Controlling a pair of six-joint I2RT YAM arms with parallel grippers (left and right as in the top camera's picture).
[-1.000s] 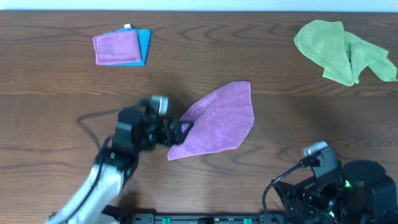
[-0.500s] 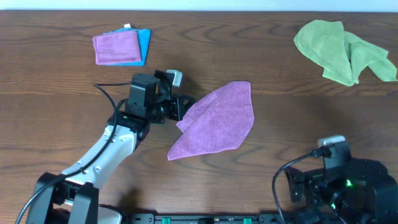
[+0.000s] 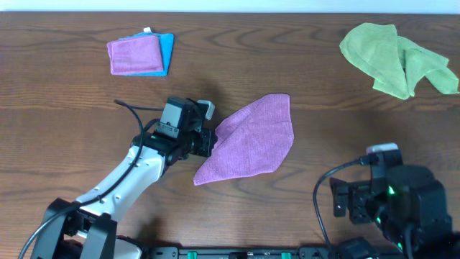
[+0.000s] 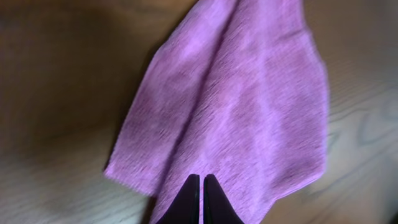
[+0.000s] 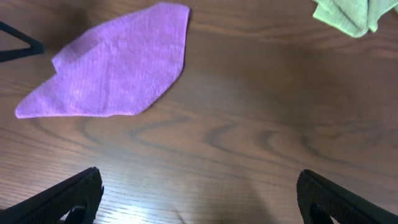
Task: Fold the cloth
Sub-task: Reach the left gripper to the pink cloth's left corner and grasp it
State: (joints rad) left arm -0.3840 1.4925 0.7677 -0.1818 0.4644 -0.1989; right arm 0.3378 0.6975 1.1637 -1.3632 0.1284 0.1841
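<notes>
The purple cloth (image 3: 251,140) lies mid-table as a slanted, roughly triangular shape with one layer doubled over along its left side. My left gripper (image 3: 210,140) sits at that left edge. In the left wrist view its two dark fingertips (image 4: 191,193) are pressed together over the cloth (image 4: 242,106), a crease runs away from them, and a sliver of fabric shows between them. My right gripper (image 5: 202,190) hovers wide open over bare wood near the front right, with the cloth (image 5: 118,68) well ahead of it to the left.
A crumpled lime-green cloth (image 3: 399,57) lies at the back right, also seen in the right wrist view (image 5: 351,14). At the back left a neatly folded purple cloth (image 3: 135,55) rests on a blue one (image 3: 168,49). The right arm's wrist and gripper fill the front right corner.
The left gripper went from open to shut. It lowered and turned at the cloth's left edge. The cloth has not moved. The right gripper stayed open.
</notes>
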